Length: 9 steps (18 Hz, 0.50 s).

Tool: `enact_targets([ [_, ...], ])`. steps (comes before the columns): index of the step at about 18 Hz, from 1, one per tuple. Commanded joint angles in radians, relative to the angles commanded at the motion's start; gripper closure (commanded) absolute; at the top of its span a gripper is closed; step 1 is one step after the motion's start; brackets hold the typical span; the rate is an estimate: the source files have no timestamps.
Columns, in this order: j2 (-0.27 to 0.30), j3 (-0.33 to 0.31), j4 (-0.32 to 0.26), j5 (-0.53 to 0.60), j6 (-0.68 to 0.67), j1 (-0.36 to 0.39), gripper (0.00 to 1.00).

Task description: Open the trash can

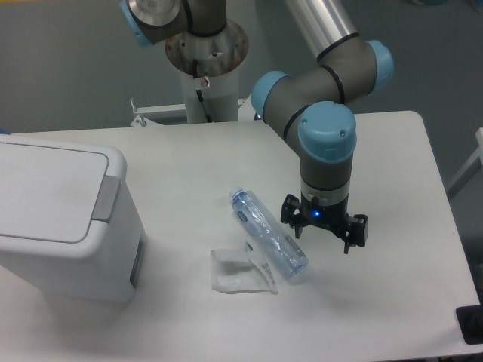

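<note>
The trash can (64,219) sits at the left edge of the table (392,302), partly cut off by the frame, with its flat lid (45,192) down flush and the grey latch tab (106,198) on the rim facing right, toward the middle of the table. I judge that tab is the part to press or lift, and it faces the arm's side, so the approach should be open. Nothing rests on the lid. To the right of the can, well apart from it, lies a crumpled white wrapper (240,273), and touching or just beside that a clear plastic bottle (269,234) on its side, lying diagonally, cap end up-left. My gripper (324,226) hangs just right of the bottle, pointing down at the table, fingers spread and holding nothing; a blue light shows on the wrist. It is well apart from the can, so the task looks not yet started. Getting to the latch means crossing over the bottle and wrapper, so I would lift first to avoid sweeping them.
</note>
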Motion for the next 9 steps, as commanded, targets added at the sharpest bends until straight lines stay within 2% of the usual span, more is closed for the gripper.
enact_targets([
  [7, 0.003, 0.009, 0.0, -0.003, 0.0, 0.0, 0.0],
  [9, 0.003, 0.006, 0.021, -0.008, 0.0, 0.002, 0.0],
])
